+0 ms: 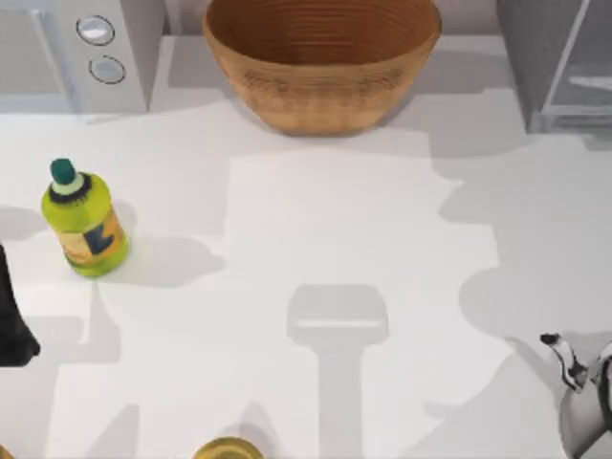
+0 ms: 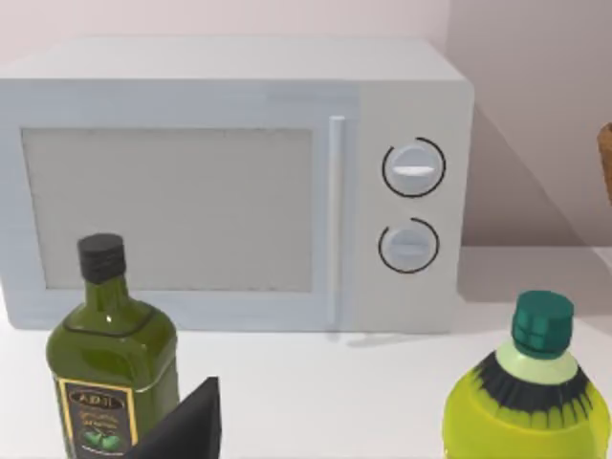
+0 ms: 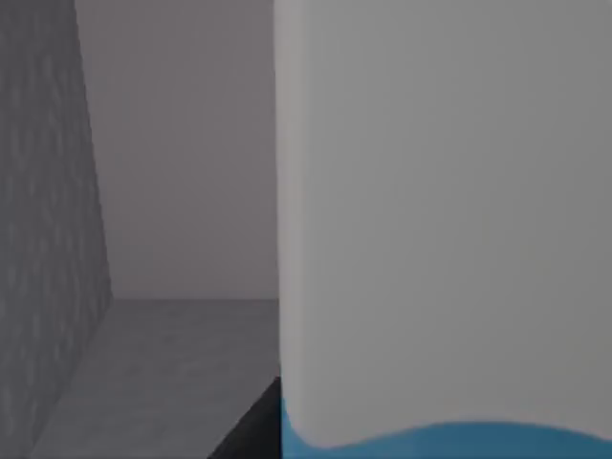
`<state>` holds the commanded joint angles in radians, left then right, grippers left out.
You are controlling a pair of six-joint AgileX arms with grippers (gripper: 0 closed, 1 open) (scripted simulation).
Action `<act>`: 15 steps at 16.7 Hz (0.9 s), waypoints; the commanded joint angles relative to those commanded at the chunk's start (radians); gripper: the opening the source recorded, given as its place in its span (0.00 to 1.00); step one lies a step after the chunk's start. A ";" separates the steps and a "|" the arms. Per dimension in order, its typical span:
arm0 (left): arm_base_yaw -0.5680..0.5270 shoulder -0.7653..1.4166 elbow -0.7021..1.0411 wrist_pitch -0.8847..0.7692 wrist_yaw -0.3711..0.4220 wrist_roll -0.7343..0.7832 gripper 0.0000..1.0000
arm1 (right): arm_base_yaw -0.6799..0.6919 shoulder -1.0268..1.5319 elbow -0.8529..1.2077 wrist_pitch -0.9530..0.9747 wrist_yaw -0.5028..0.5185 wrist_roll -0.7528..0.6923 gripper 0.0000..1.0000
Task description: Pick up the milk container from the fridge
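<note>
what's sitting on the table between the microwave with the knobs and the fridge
A wicker bowl stands at the back of the table, between the microwave at the top view's left and the fridge at its right; the top view shows this.

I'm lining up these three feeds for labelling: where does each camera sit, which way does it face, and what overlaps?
Top view: above the table, looking down on the basket, yellow-green bottle and fridge; the left arm's dark edge shows at the left.
Left wrist view: on the left arm, facing the microwave and olive oil bottle; a dark pincer finger shows.
Right wrist view: on the right arm, close against the milk container inside grey walls.
Shared: top and left wrist views both show the yellow-green bottle and microwave.
</note>
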<state>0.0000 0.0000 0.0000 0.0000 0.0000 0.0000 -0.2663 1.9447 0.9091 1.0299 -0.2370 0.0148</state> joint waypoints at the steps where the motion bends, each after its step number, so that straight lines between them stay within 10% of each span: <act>1: 0.000 0.000 0.000 0.000 0.000 0.000 1.00 | 0.000 0.000 0.000 0.000 0.000 0.000 0.00; 15: 0.000 0.000 0.000 0.000 0.000 0.000 1.00 | 0.121 -0.774 -0.417 -0.444 0.226 -0.087 0.00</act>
<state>0.0000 0.0000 0.0000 0.0000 0.0000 0.0000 -0.1453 1.1710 0.4921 0.5856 -0.0110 -0.0721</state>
